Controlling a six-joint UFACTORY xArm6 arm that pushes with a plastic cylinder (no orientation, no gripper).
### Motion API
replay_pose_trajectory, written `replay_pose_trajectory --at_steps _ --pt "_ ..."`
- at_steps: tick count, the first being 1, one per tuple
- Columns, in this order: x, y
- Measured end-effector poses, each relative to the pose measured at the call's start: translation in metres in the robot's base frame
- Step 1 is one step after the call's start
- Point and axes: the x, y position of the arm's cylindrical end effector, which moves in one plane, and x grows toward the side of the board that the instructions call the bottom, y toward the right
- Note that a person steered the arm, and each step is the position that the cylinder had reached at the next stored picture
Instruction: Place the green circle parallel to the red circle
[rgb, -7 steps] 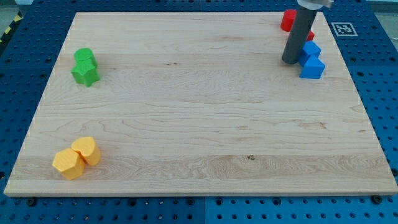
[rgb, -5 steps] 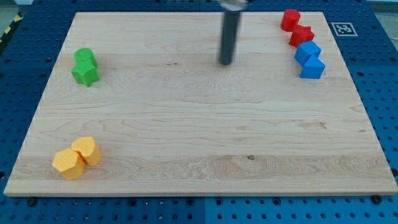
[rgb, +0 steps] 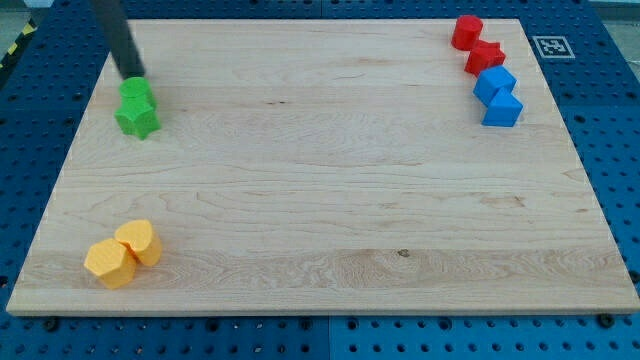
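2 green blocks are being seen at the board's (rgb: 320, 200) upper left: the green circle (rgb: 134, 93) touching a green star (rgb: 138, 119) below it. My tip (rgb: 131, 76) is being held just above the circle. No pincer is fitted. The red circle (rgb: 466, 31) is being kept far right, at top.

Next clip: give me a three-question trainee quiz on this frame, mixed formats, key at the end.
1. True or false: my tip sits just above the green circle, at the view's top left.
2. Which block lies nearest the view's top right corner? A) red circle B) blue block C) yellow block
3. Fill in: the green star lies directly ____ the green circle in the view.

Key: 1 true; 2 A; 3 below.
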Motion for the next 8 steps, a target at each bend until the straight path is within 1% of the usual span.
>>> replay_pose_trajectory --at_steps 1,2,3,5,6,8 --pt "0.015 -0.006" --pt "0.039 0.001" --pt "0.042 0.021" --pt "0.056 0.034" --pt "0.051 0.034" --pt "0.028 0.029"
